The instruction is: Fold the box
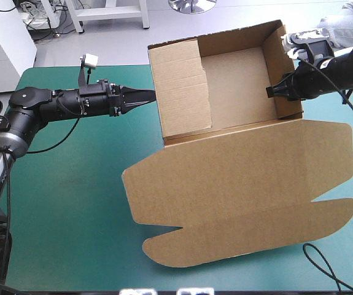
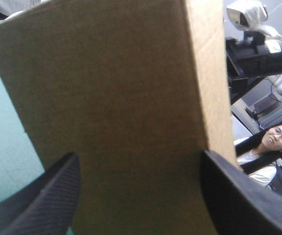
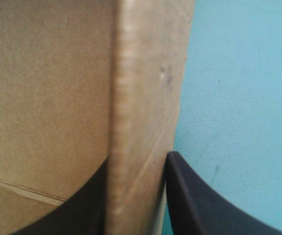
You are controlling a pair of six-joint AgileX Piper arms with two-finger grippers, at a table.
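Standing open, the box (image 1: pixel 237 86) is pinched by the right gripper (image 1: pixel 273 91); the left gripper (image 1: pixel 150 94) is held spread wide.

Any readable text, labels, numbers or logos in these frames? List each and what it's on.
No text can be read.
The box: plain brown board, no print in any view.
A pale label on the right arm, in the left wrist view: too blurred to read.
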